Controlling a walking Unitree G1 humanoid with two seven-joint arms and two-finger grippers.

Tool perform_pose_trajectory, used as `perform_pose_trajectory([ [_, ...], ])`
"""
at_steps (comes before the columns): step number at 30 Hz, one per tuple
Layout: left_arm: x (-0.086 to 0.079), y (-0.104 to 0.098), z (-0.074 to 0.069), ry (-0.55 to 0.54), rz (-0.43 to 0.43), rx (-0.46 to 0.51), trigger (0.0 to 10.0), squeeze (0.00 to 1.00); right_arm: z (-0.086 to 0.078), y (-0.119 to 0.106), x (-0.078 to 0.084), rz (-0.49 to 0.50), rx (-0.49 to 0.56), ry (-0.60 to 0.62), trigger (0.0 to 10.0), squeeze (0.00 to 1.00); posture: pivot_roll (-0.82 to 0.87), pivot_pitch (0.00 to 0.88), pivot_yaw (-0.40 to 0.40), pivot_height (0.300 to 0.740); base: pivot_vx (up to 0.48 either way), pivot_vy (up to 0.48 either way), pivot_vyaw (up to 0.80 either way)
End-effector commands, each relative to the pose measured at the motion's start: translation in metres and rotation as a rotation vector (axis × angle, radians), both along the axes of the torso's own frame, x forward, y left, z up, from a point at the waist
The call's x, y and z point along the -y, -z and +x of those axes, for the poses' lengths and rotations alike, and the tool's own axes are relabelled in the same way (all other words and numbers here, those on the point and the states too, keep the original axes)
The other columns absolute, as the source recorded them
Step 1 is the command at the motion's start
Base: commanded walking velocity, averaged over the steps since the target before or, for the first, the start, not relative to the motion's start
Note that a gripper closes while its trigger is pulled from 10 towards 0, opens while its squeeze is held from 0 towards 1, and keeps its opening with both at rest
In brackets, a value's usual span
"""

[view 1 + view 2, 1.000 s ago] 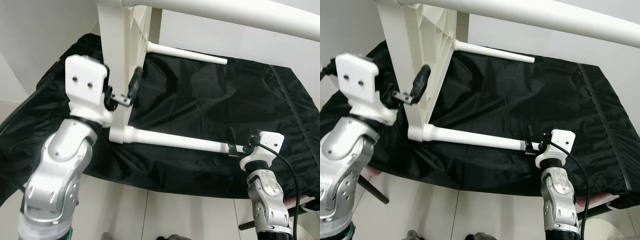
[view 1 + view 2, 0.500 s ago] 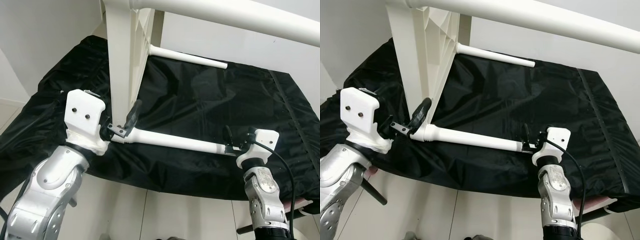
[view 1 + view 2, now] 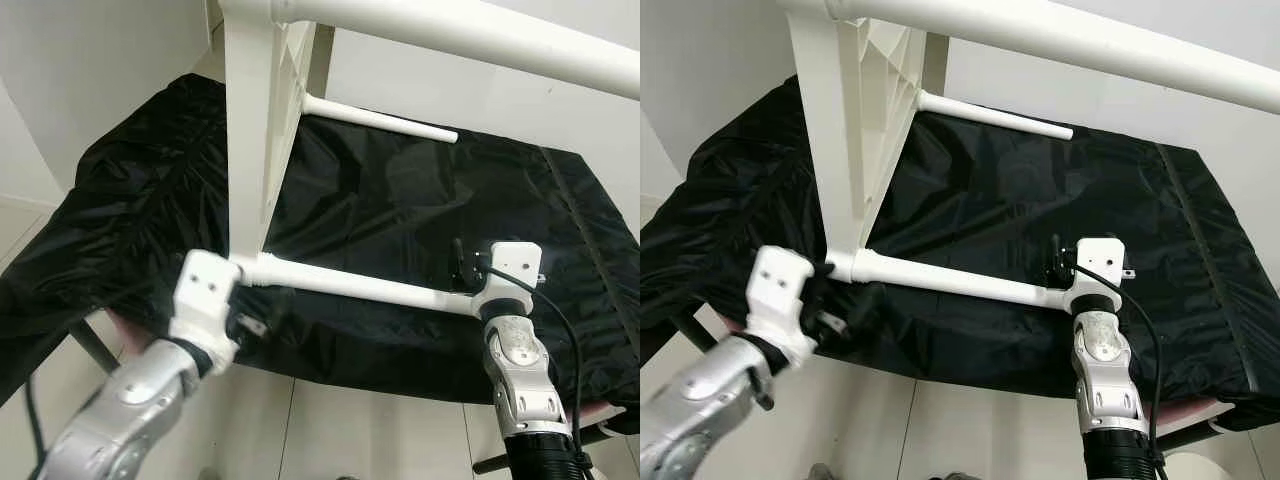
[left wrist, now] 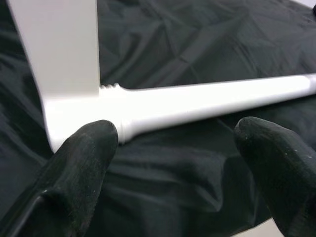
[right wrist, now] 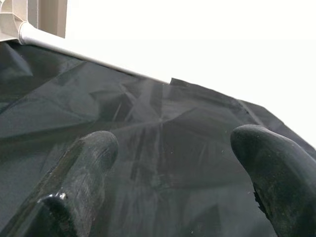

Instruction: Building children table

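From the head cameras I see the white children's table (image 3: 262, 130) tipped on its side on a desk (image 3: 400, 210) covered with a wrinkled black sheet (image 3: 1000, 190), its ribbed top panel standing upright and three round legs pointing off toward my right. The near leg (image 3: 350, 286) lies low over the sheet, the far leg (image 3: 385, 118) reaches over the back of the desk, and an upper leg (image 3: 1060, 40) crosses overhead. My left pincer (image 4: 177, 143) sits low at the near edge, just beside the joint where the near leg meets the panel; the left wrist view shows what the head views blur, both black fingers (image 4: 84, 153) spread wide below the leg with the threaded collar in plain sight, gripping nothing. My right pincer (image 5: 173, 163) is at the free end of the near leg (the head views hide its fingertips behind the white wrist block (image 3: 1095, 262)), and its own camera shows the fingers released and apart, looking across the sheet to the far leg (image 5: 89, 58) and a corner of the panel. Plain white walls (image 3: 80, 70) stand behind and to my left, and pale floor tiles (image 3: 970, 430) run under the desk's near edge.
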State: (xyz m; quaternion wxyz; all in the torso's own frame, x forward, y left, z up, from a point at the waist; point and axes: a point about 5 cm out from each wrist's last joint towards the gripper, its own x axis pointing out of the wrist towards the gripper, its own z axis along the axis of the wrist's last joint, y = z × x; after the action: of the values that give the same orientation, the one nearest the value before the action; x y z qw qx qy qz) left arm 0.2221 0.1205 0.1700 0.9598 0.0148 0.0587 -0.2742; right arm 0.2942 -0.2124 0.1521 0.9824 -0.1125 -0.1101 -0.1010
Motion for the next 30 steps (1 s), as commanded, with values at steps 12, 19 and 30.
perform_pose_trajectory([
  [12, 0.022, 0.028, 0.009, 0.101, -0.019, -0.003, 10.0, 0.0, -0.015, 0.013, -0.026, -0.013, 0.053, -0.082, 10.0, 0.0, 0.04, 0.025, -0.08, 0.74, 0.0, 0.0, 0.0],
  [19, 0.007, 0.03, 0.016, -0.115, 0.033, 0.184, 10.0, 0.0, -0.038, 0.026, -0.042, 0.131, 0.08, -0.148, 10.0, 0.0, 0.04, 0.0, -0.055, 0.74, 0.0, 0.0, 0.0],
  [30, -0.007, 0.036, 0.014, -0.17, 0.049, 0.242, 10.0, 0.0, -0.047, 0.033, -0.049, 0.167, 0.063, -0.19, 10.0, 0.0, 0.05, 0.005, -0.078, 0.74, 0.0, 0.0, 0.0],
])
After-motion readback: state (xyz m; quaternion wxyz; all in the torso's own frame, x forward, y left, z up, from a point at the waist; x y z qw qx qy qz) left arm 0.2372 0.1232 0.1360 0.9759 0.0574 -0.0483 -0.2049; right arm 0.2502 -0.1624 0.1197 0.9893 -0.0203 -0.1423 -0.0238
